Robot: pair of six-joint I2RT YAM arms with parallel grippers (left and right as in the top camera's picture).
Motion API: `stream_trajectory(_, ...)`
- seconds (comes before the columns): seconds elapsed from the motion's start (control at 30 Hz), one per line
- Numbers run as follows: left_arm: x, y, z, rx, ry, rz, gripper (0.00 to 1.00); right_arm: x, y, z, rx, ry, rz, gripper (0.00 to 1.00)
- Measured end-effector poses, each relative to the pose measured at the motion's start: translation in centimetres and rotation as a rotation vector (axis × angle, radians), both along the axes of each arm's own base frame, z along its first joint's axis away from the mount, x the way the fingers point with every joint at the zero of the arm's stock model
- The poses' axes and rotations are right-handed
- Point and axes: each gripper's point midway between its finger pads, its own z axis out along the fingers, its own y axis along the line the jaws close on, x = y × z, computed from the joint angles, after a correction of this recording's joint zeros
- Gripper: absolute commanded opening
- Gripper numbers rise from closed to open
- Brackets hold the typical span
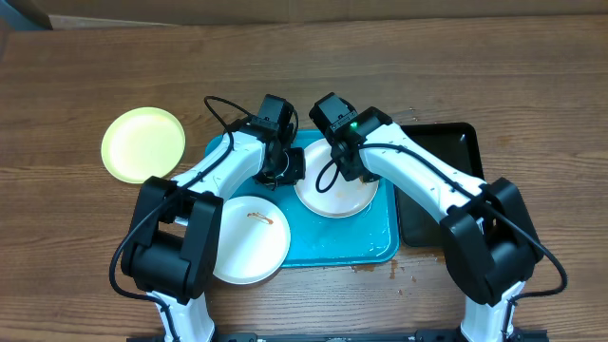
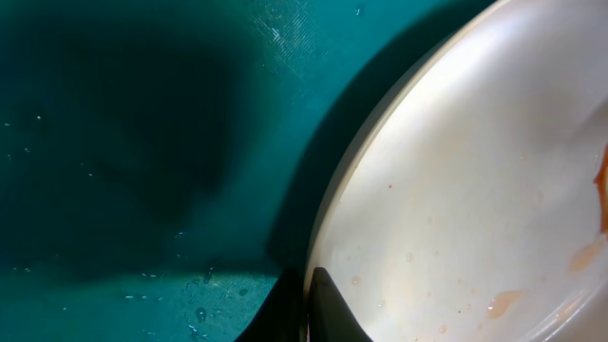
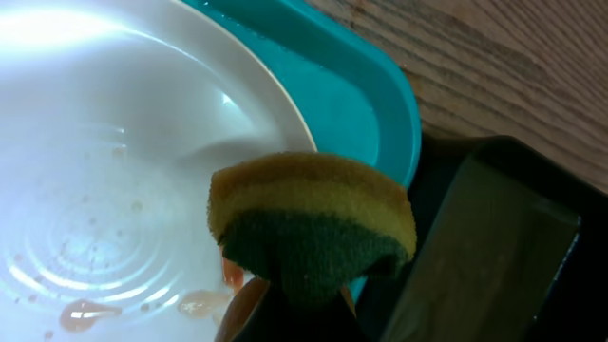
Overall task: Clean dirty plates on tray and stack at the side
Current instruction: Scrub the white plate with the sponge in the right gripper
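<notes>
step: scrubbing, about one of three done | yellow-green plate (image 1: pixel 142 142) aside on table (image 1: pixel 494 66), looks clean | my left gripper (image 2: pixel 306 309) pinches rim of centre white plate (image 1: pixel 347 198) on tray (image 1: pixel 380 242) | my right gripper (image 3: pixel 290 309) pinches sponge (image 3: pixel 309 223) over its smears | second white plate (image 1: pixel 249 237) smeared, nothing stacked

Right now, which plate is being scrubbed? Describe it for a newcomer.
Start at the turquoise tray. The white plate lies toward its far right corner. Only it has the right gripper's sponge over it; the other white plate and the yellow-green plate lie to its left.
</notes>
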Motion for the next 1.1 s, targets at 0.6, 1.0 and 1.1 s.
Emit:
stream_trajectory(0.6,-0.1,-0.2,0.0,-0.01,0.003,-0.002,0.06,0.2,-0.4,-4.2,-0.009,0.049,-0.033,0.04)
stream_trajectory(1.0,-0.1,-0.1,0.0,-0.007,0.006,-0.002,0.05,-1.3,1.8,-5.1,0.178,0.167,-0.044,0.04)
stream_trajectory(1.1,-0.1,-0.1,0.0,-0.007,0.006,-0.002,0.05,-1.6,3.1,-5.1,0.256,0.196,-0.034,0.04)
